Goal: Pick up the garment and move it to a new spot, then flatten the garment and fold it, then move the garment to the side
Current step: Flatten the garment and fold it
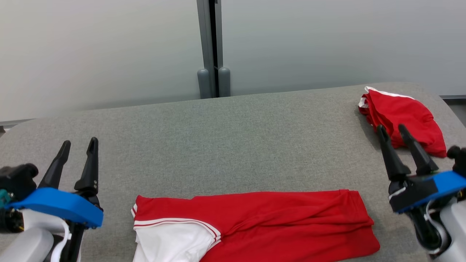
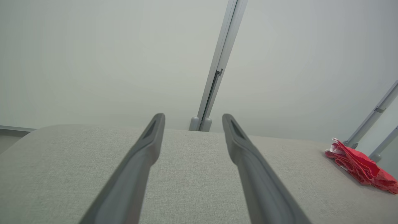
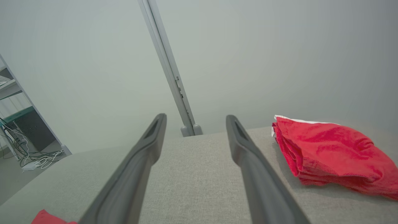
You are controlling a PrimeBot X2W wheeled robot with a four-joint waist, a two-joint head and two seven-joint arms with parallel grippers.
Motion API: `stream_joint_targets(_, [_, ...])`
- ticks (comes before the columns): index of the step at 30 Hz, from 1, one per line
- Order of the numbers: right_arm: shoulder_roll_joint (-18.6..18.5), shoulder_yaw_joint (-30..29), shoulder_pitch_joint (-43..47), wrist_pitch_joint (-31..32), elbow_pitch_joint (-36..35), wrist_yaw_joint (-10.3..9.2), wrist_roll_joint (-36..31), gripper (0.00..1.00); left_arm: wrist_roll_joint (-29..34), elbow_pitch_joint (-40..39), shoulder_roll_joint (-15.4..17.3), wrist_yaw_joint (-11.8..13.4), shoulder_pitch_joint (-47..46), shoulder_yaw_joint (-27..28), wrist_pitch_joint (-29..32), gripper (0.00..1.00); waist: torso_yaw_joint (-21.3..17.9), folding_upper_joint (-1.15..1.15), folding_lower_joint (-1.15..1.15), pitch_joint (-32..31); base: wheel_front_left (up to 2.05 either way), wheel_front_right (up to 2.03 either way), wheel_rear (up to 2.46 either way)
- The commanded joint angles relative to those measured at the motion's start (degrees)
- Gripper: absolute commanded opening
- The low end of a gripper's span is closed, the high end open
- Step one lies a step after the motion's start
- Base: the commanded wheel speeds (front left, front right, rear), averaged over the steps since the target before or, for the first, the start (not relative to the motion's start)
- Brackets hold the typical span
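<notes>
A red garment (image 1: 276, 222) with a white sleeve and white trim lies stretched in a long band along the near edge of the grey table (image 1: 233, 138). One red corner of it (image 3: 46, 218) shows at the bottom left of the right wrist view. My left gripper (image 1: 80, 142) (image 2: 193, 116) hovers open to the left of the garment, nothing between its fingers. My right gripper (image 1: 391, 127) (image 3: 196, 116) is open too, off the garment's right end, and holds nothing.
A second red garment (image 1: 404, 116) (image 2: 360, 166) (image 3: 329, 152) sits folded at the table's far right corner, just beyond my right fingertips. A grey partition post (image 1: 213, 47) stands behind the table's far edge. Cables (image 3: 34, 157) lie on the floor off the table.
</notes>
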Motion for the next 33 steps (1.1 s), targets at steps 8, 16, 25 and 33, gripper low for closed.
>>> stream_joint_targets(8, [7.5, -8.12, 11.52, -0.21, -4.23, 0.01, -6.45, 1.0, 8.21, -0.59, -9.03, 2.6, 7.99, 8.47, -3.14, 1.0, 0.23, 0.0, 0.0, 0.76, 0.0, 0.0, 0.0])
stream_joint_targets(16, [10.92, -12.11, 14.99, -0.22, -3.37, 0.01, -9.97, 1.0, 22.61, 1.11, -20.92, -0.58, 15.22, 18.88, -3.14, 1.0, 0.2, 0.0, 0.0, 2.09, 0.0, 0.0, 0.0])
stream_joint_targets(25, [10.25, -10.38, 12.33, 1.85, 4.98, 0.01, -11.06, 1.0, 32.46, 4.53, -29.38, -7.69, 15.96, 23.8, -3.14, 1.0, 0.68, 0.0, 0.0, 3.01, 0.0, 0.0, 0.0])
stream_joint_targets(33, [10.8, -7.57, 5.89, 13.81, 16.93, 0.01, -8.6, 1.0, 36.45, 7.77, -32.12, -12.64, 13.44, 27.64, -3.15, 1.0, 1.31, 0.0, 0.0, 3.78, 0.0, 0.0, 0.0])
